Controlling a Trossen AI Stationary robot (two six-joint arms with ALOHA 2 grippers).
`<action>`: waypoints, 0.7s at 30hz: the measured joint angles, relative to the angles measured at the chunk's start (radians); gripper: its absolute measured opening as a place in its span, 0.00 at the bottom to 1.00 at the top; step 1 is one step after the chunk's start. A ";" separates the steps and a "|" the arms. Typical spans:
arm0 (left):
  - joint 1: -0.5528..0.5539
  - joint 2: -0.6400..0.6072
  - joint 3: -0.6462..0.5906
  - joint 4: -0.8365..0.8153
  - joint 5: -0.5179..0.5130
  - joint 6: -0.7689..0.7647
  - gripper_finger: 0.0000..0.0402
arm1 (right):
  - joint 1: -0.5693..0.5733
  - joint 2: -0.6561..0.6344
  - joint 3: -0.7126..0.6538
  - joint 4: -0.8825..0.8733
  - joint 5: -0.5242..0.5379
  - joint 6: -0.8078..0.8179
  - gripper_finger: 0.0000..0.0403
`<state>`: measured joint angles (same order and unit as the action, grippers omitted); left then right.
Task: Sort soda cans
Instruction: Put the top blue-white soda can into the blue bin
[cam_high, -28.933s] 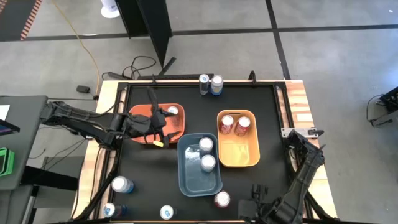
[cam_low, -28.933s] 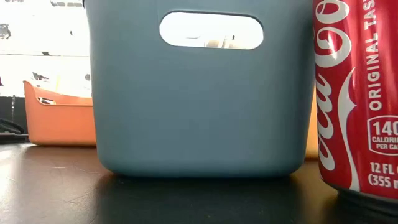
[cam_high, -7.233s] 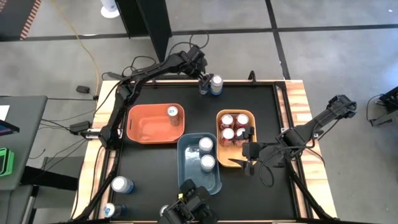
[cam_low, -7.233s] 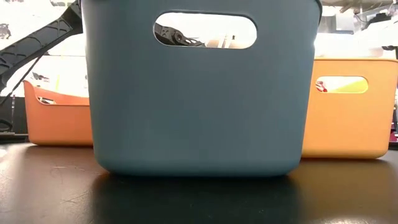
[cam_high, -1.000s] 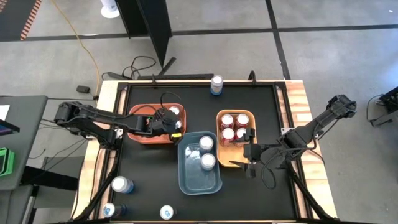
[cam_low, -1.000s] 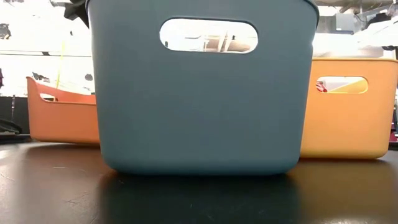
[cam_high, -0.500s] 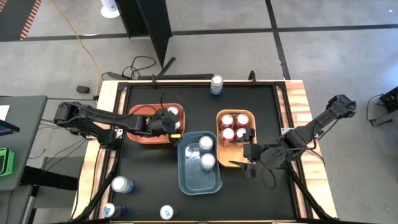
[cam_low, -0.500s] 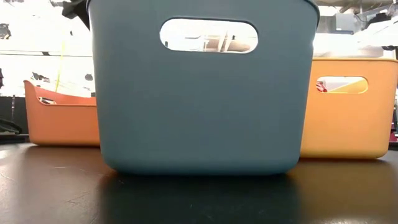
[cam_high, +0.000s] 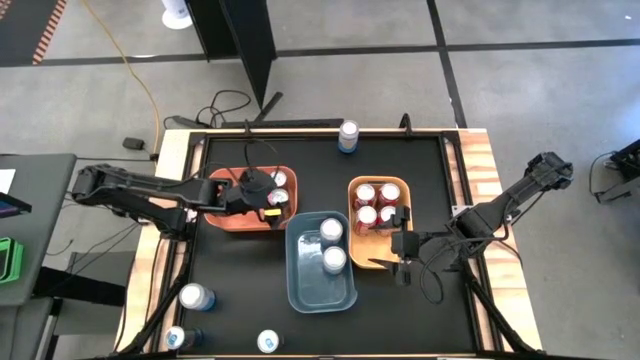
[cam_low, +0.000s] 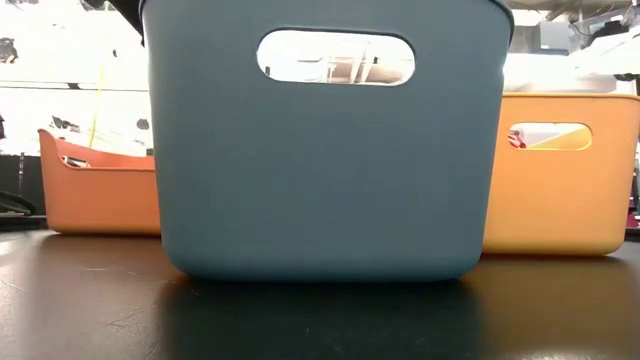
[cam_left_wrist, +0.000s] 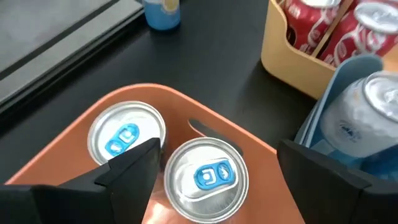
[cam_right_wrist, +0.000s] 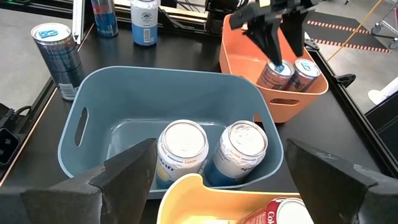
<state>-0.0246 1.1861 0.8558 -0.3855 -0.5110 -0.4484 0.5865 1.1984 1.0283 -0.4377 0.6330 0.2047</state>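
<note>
The orange bin (cam_high: 225, 200) holds two cans with silver tops and blue tabs, one (cam_left_wrist: 126, 132) farther off and one (cam_left_wrist: 207, 177) nearer. My left gripper (cam_high: 262, 192) hangs open above the bin; its fingers (cam_left_wrist: 134, 167) stand on either side of the nearer can, above it, as the right wrist view (cam_right_wrist: 280, 43) shows too. The blue bin (cam_high: 300, 285) holds two silver-white cans (cam_high: 331, 231). The yellow bin (cam_high: 385, 250) holds several red cans (cam_high: 366, 194). My right gripper (cam_high: 400, 245) waits open over the yellow bin's near end.
One can (cam_high: 348, 135) stands at the table's far edge. Three more cans (cam_high: 195, 296) (cam_high: 178, 338) (cam_high: 268, 341) stand at the near left corner. In the low view the blue bin (cam_low: 325, 150) fills the foreground, with the orange bin (cam_low: 95, 190) and yellow bin (cam_low: 555, 170) behind.
My left gripper has risen and drawn back toward the table's left edge, away from the orange bin's right end. The second can now stands in the bin beside the first. The right arm has kept still.
</note>
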 joint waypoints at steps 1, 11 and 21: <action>0.000 -0.011 0.000 0.000 0.000 0.000 0.79 | 0.000 0.000 0.000 0.000 0.000 0.000 0.91; 0.027 -0.082 0.007 0.128 0.025 0.107 0.80 | 0.000 0.000 0.000 0.000 0.000 -0.003 0.91; 0.166 0.028 0.169 0.083 0.167 0.235 0.80 | -0.018 0.000 0.000 0.002 0.000 -0.004 0.91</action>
<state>0.1416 1.2144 1.0250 -0.3020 -0.3445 -0.2133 0.5689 1.1984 1.0283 -0.4362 0.6331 0.2008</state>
